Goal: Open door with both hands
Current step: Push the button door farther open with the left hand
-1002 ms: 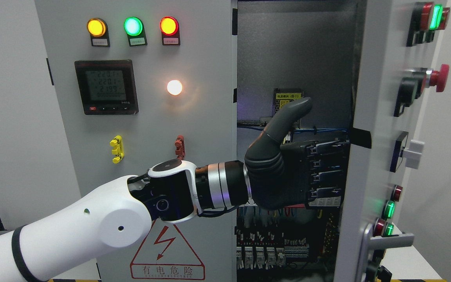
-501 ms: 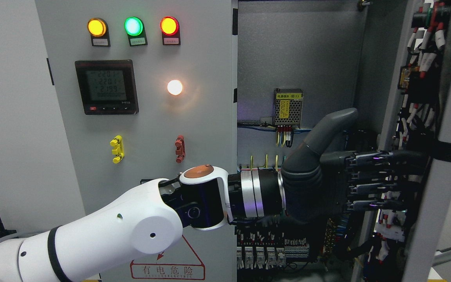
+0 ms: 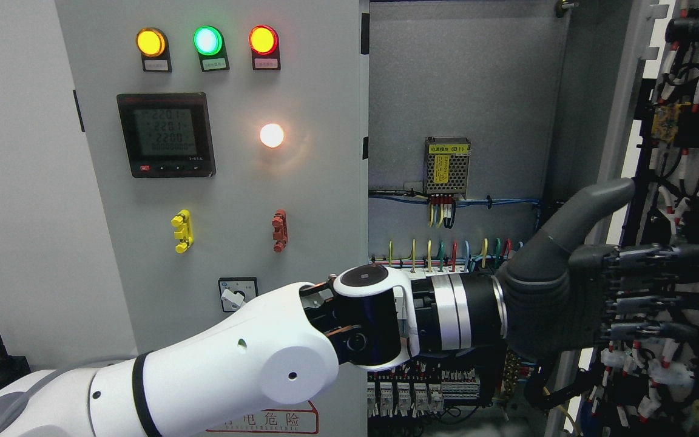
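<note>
The grey cabinet's right door (image 3: 698, 139) stands swung far open at the picture's right, its wired inner side facing me. My left arm comes in from the lower left and reaches across the opening. My left hand (image 3: 665, 255) is open, its dark fingers (image 3: 683, 300) stretched flat against the door's inner side and the thumb (image 3: 592, 203) raised. It grasps nothing. The left door (image 3: 301, 200) is closed. My right hand does not show.
The left door carries three lit lamps (image 3: 207, 40), a digital meter (image 3: 165, 135), a white lamp (image 3: 272, 135) and a rotary switch (image 3: 237, 295). Inside the cabinet (image 3: 459, 79) are a power supply (image 3: 447, 165), coloured wires and breaker rows (image 3: 410, 394).
The right door has swung from partly open to far open, its button front turning away and its wired back now showing. My left arm and hand moved right and a little down with it.
</note>
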You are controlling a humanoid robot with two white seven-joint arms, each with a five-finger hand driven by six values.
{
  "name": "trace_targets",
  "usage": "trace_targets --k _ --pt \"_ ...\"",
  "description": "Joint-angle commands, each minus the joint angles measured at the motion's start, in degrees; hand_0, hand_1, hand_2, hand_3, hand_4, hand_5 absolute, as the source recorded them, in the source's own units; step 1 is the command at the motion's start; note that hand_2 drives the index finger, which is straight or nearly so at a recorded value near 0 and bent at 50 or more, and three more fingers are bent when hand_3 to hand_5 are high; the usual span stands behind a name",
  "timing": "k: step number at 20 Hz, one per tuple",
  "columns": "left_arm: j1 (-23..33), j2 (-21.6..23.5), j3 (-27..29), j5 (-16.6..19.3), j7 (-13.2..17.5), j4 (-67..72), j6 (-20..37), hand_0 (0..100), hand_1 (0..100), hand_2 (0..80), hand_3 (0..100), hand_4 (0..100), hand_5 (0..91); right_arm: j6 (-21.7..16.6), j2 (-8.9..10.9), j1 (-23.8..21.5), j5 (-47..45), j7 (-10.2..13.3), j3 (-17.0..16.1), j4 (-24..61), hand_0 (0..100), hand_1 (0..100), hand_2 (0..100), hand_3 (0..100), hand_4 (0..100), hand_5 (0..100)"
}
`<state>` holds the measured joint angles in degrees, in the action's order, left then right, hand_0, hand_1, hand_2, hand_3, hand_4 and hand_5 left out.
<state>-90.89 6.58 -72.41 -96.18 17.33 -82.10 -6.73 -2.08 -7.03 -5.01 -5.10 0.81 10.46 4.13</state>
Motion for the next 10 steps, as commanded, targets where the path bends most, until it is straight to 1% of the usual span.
trace_targets --k 1,8,10 --pt "-0.87 -7.28 0.08 0.47 -1.6 1.15 0.13 0 0 0.0 0 3 0.0 -0.03 0.0 0.0 0.0 -0.02 0.0 0.0 0 0 0 0 0 0" --pt "-1.31 -9.66 0.08 0.47 -4.32 1.15 1.54 0 0 0.0 0 3 0.0 -0.03 0.0 0.0 0.0 0.07 0.0 0.0 0 0 0 0 0 0" --pt "-1.4 -9.92 -0.01 0.47 -4.59 1.24 2.41 0 0 0.0 0 3 0.0 -0.03 0.0 0.0 0.0 -0.02 0.0 0.0 0 0 0 0 0 0"
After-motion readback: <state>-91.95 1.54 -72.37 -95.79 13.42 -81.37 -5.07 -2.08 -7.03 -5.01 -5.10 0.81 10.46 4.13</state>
